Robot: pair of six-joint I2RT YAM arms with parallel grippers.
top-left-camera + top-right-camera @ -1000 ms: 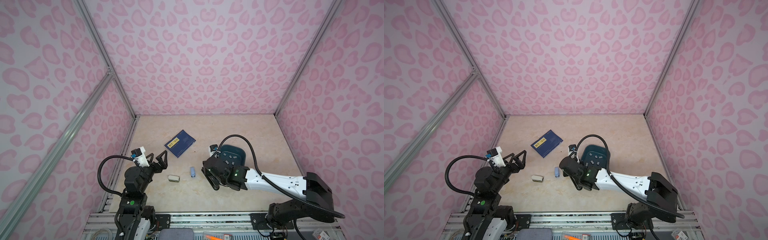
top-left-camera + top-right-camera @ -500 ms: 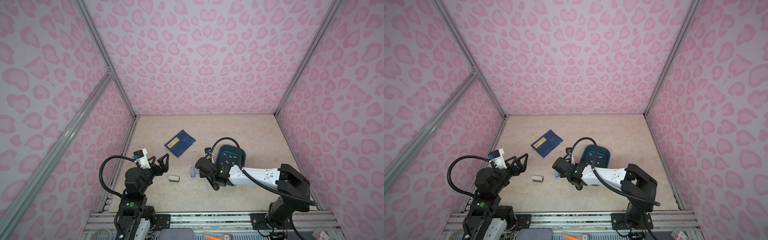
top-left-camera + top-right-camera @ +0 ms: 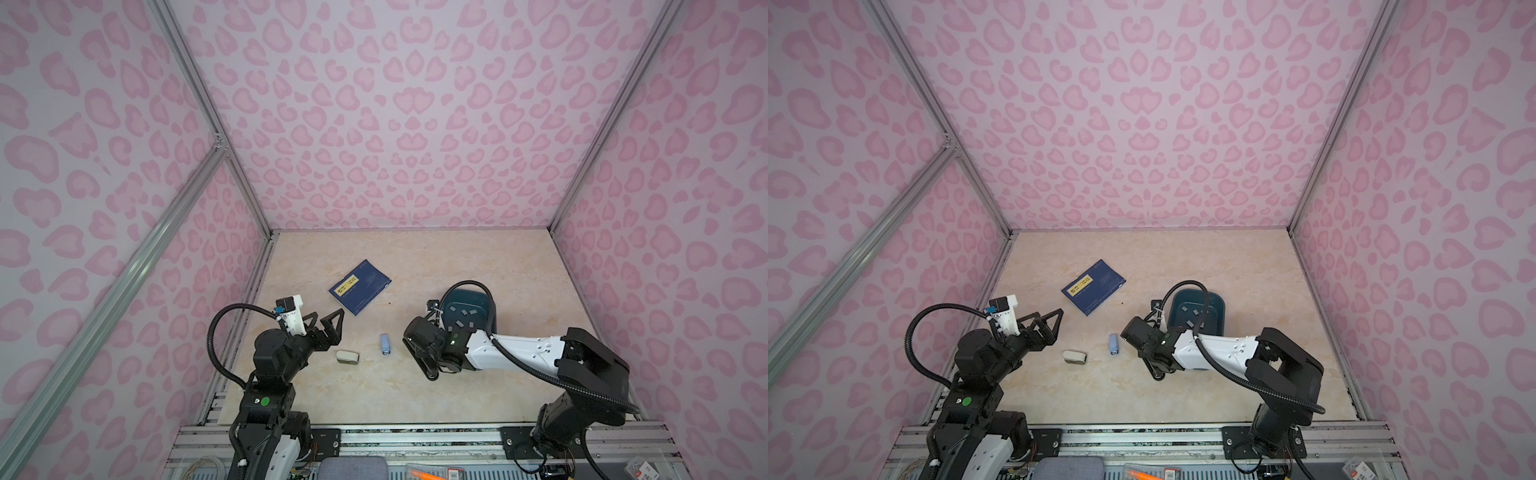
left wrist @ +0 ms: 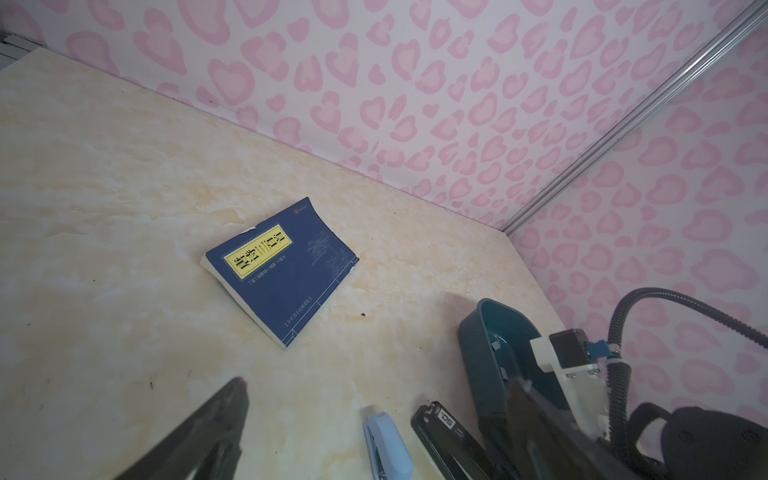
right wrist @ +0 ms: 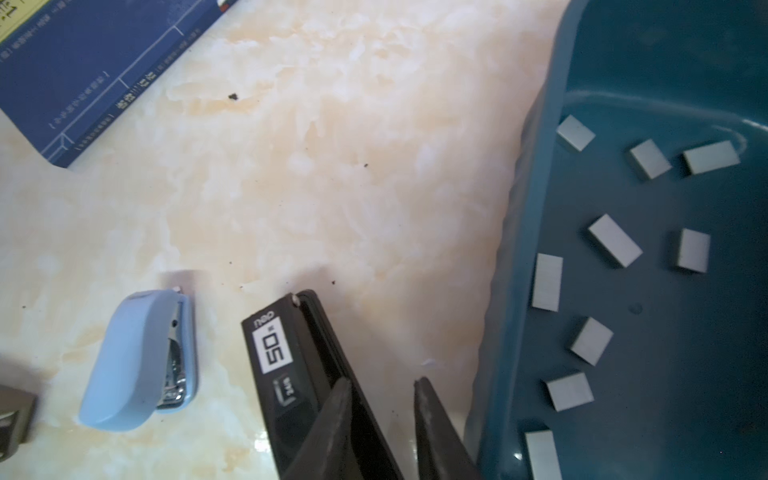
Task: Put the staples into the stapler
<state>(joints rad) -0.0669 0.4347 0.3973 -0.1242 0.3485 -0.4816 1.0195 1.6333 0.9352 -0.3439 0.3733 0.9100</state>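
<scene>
Several grey staples (image 5: 614, 240) lie loose in a teal tray (image 5: 519, 232), and both top views show them (image 3: 462, 322). A black stapler (image 5: 286, 365) lies on the table beside the tray. My right gripper (image 5: 382, 384) is low over it. Its fingers stand a narrow gap apart, one over the stapler's edge, with bare table between the tips. Whether they pinch it is unclear. In both top views the wrist (image 3: 426, 353) hides most of that stapler. My left gripper (image 3: 328, 316) hangs wide open and empty to the left of the staplers.
A light blue stapler (image 3: 385, 344) and a small white stapler (image 3: 347, 357) lie between the two arms. A blue book (image 3: 360, 286) lies farther back. Pink patterned walls enclose the table on three sides.
My right arm's elbow has folded inward and its wrist has shifted slightly over the black stapler. The left arm has barely moved.
</scene>
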